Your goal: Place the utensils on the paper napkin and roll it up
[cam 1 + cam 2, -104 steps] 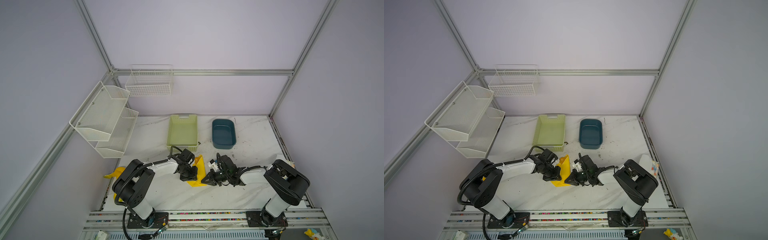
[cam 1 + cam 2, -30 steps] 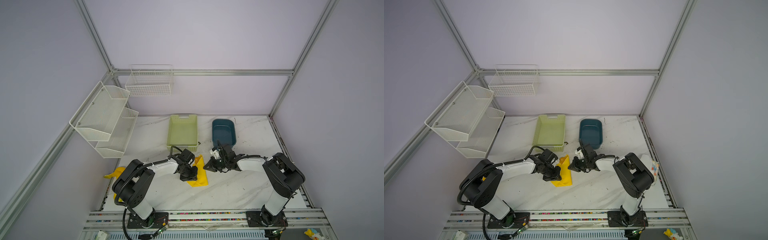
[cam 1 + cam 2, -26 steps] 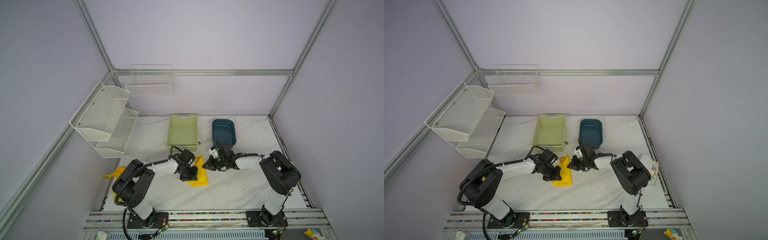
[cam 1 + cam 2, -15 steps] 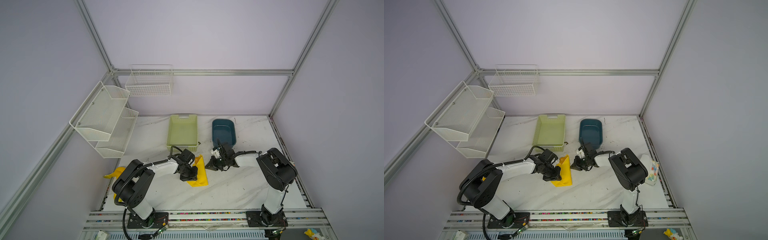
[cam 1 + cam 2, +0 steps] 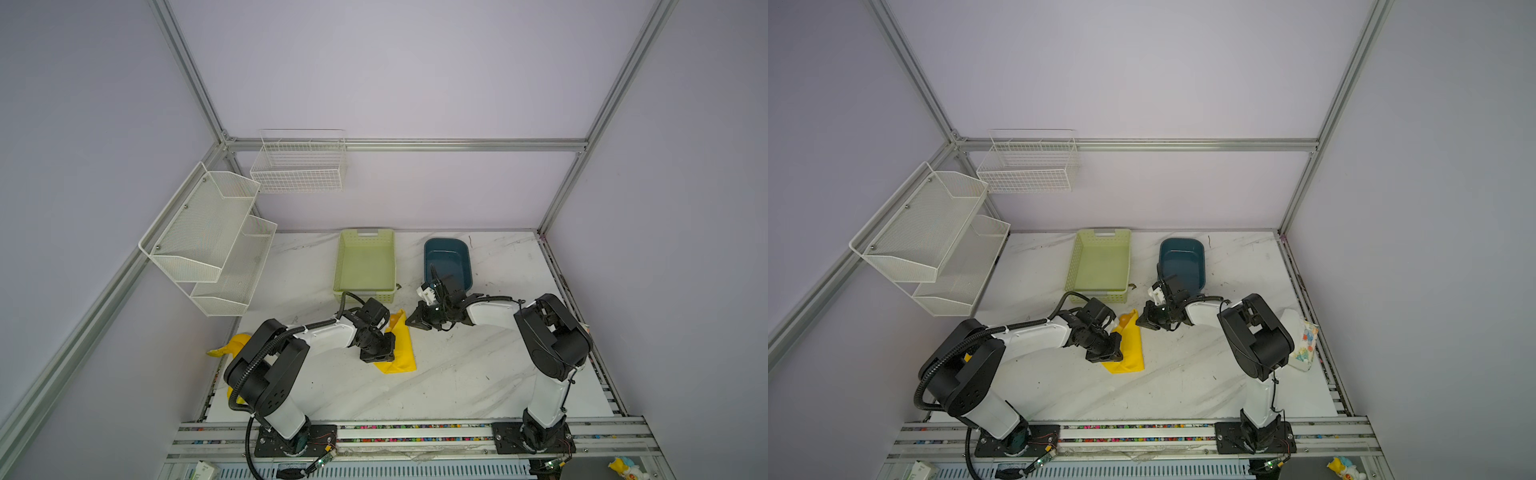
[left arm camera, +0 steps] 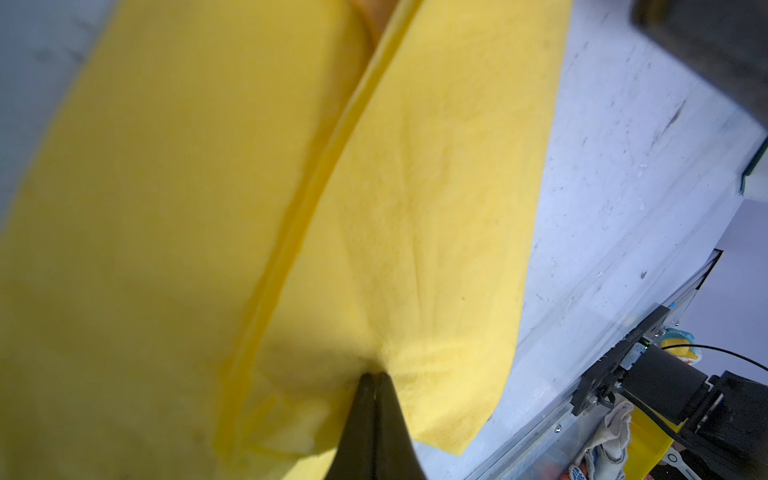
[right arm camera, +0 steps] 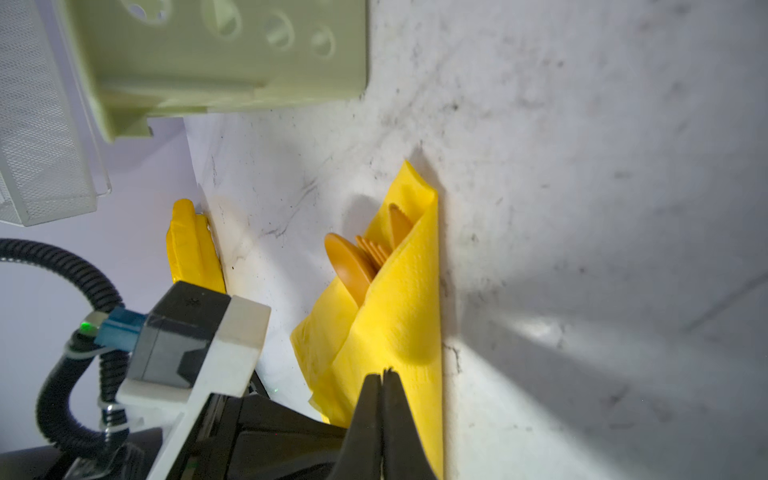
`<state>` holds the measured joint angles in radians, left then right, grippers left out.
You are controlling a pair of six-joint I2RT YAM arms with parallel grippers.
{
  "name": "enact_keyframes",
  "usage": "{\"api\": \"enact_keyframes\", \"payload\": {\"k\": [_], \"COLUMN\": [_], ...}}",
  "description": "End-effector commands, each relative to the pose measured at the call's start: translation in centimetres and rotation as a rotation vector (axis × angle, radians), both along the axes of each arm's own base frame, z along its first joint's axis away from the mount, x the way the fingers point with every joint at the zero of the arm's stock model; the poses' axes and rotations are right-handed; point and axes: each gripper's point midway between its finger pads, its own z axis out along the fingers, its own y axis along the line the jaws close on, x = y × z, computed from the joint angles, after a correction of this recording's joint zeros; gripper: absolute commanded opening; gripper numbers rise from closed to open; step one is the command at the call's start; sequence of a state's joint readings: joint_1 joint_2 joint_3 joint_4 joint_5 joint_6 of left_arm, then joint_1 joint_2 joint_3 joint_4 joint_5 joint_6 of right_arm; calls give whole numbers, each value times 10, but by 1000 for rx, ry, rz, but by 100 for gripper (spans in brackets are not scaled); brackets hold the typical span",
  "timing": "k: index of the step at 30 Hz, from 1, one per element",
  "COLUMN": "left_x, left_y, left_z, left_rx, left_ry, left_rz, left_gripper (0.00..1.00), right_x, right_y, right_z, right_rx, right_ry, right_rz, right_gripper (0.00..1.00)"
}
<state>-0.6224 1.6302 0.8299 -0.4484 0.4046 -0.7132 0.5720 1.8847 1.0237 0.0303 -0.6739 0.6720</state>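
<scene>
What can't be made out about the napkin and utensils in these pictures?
- Left wrist view: whether the left gripper pinches or only presses the napkin; its shut tips cover the contact.
- Right wrist view: the utensils' handles, wrapped in napkin.
- Top views: utensils too small to tell apart; part of napkin under that gripper.

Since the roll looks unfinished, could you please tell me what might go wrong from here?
1. The spoon, fork and knife poke out of the open end of the folded yellow napkin; a push could slide them out.
2. The shut left gripper presses the thin paper at one spot; dragging may tear it.
3. The fold looks loose and might spring open once released.
</scene>
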Motion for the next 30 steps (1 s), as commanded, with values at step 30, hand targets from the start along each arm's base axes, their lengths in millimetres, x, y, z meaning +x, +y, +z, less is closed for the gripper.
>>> {"api": "enact_keyframes", "payload": {"k": [30], "left_x": [5], "left_y": [10], "left_z": [4], "left_rx": [66], "left_ry": [-33], "left_rz": [-13], "left_gripper": [7], "right_x": [-2], "right_y": [-45], "right_z": [-6], "right_rx": [-241], "right_ry": [-23], "right_rz": [-109], "right_gripper": [4]}}
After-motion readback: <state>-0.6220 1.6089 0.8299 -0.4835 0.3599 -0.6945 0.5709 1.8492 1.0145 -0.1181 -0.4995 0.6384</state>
